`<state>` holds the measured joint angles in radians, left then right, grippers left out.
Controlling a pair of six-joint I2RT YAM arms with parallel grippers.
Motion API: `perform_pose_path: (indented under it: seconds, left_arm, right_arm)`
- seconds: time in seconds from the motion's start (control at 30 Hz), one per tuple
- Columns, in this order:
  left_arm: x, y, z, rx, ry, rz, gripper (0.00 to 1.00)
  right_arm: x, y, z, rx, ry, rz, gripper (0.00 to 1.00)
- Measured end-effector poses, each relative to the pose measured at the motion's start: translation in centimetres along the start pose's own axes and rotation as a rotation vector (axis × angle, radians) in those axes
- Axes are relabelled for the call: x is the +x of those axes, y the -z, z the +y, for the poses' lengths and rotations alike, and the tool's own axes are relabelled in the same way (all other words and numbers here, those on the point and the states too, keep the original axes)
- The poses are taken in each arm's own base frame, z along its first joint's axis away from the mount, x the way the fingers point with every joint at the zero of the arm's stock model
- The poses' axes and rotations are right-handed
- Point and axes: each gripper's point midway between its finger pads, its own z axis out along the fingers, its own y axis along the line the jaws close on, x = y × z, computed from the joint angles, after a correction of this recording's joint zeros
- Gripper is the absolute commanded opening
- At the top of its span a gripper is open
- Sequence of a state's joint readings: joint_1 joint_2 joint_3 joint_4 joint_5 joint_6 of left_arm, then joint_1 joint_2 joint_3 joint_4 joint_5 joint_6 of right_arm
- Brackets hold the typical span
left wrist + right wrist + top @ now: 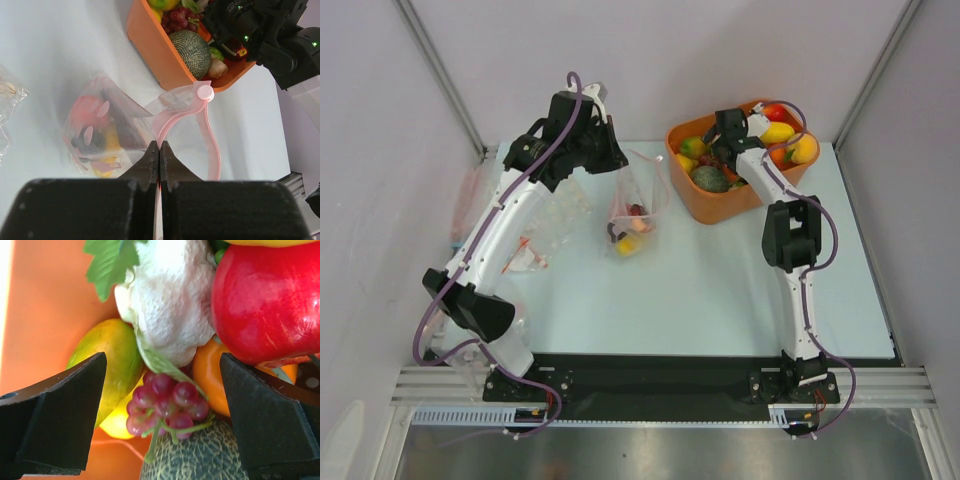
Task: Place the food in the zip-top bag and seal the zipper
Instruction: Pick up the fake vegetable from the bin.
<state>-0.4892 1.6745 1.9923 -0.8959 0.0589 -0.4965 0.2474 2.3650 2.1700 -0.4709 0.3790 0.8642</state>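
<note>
Inside the zip-top bag (122,107) the food (86,111) is only blurred red and yellow shapes behind the plastic. In the right wrist view the red fruit (265,300) is cut by the right edge, the netted melon (200,457) by the bottom edge.

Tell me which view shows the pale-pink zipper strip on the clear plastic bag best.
Left wrist: the pale-pink zipper strip arcs large across mid-frame, one end pinched in the shut left gripper. Top external shows the clear plastic bag small, strip barely visible. Right wrist shows none of it.

Pale grey walls (650,60), white tabletop (700,300), slanting metal posts (440,75), even soft light
</note>
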Motion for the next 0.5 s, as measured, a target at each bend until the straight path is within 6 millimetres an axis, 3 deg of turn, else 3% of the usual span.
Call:
perform_pose_path:
  seconds: [0.3, 0.43, 0.5]
  left_arm:
    - [0.0, 0.0, 0.0, -0.001, 0.0, 0.001, 0.0]
    - [0.2, 0.0, 0.1, -0.005, -0.001, 0.006, 0.0]
    - [0.2, 0.0, 0.2, -0.006, -0.002, 0.007, 0.0]
  right_arm:
    - [-0.3, -2.0, -0.7, 0.066, -0.018, -0.084, 0.97]
    - [-0.6, -2.8, -0.5, 0.066, -0.058, -0.096, 0.76]
    - [-0.6, -3.3, -0.7, 0.067, -0.072, -0.094, 0.54]
